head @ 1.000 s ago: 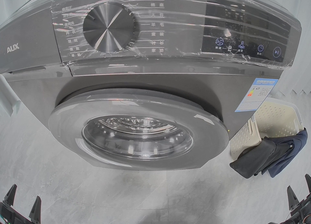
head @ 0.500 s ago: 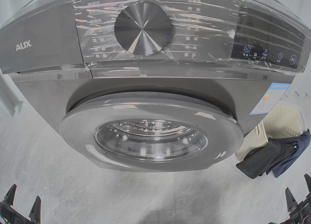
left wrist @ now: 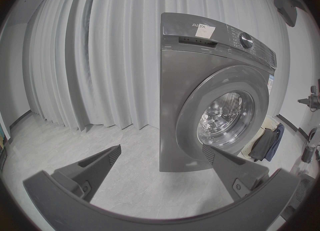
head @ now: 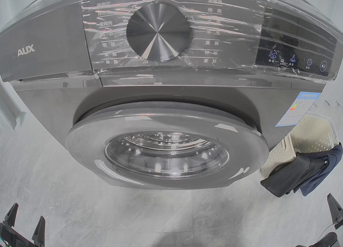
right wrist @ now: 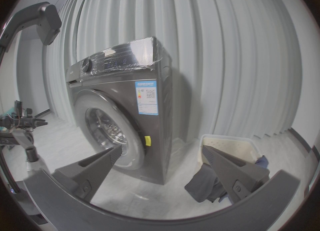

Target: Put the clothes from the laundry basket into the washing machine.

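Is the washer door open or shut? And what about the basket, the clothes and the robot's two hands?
Washing machine door: shut.
Laundry basket: standing on the floor beside the machine.
Clothes: draped over the basket's rim.
Left gripper: open, empty.
Right gripper: open, empty.

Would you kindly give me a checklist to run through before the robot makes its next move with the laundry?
1. The washing machine door is open: not ok, it is shut.
2. The clothes are in sight: ok, draped over the rim of the laundry basket.
3. The left pincer is open and empty: ok.
4. The right pincer is open and empty: ok.
5. More clothes lie deeper in the basket: cannot tell.
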You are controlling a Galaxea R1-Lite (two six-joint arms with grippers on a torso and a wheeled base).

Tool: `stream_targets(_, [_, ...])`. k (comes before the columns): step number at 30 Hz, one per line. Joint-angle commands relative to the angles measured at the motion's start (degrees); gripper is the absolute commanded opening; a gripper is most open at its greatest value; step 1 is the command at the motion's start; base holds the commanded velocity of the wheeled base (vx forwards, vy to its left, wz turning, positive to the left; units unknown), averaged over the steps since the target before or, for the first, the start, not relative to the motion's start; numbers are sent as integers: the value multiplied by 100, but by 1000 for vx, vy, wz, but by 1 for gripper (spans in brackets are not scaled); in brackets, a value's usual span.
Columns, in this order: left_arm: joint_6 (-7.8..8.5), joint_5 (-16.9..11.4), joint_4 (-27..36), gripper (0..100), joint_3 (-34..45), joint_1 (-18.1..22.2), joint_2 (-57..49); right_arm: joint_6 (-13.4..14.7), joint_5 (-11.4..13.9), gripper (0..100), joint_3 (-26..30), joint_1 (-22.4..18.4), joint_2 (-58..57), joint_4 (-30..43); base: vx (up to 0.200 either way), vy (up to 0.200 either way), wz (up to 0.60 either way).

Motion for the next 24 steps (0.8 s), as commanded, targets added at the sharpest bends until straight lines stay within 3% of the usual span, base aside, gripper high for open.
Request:
stream_targets(1, [-1,-14,-1,100,101,4,-77,-61,977,100,-340,273,2488,-525,0,0,0])
stream_targets(3, [-1,-14,-1,100,101,4,-77,1,977,100,-349,527,2945,-947,0,0,0])
stream_targets(6, [-1,-14,-1,100,101,4,-77,317,880,100,-366,1257,3517,-1492,0,0,0])
stream_targets(13, [-10,-31,-1,100,101,4,-77,1328,-324,100,-656,2760,4817,-2520,0,0,0])
stream_targets(17, [-10,-40,-1,100,101,4,-77,1425,-649,100,-964,3015,5283,-2634,0,0,0])
stream_targets(24, [-19,-40,-1,100,101,4,-77,1390,-667,100,-1360,3006,5863,-2669,0,0,0])
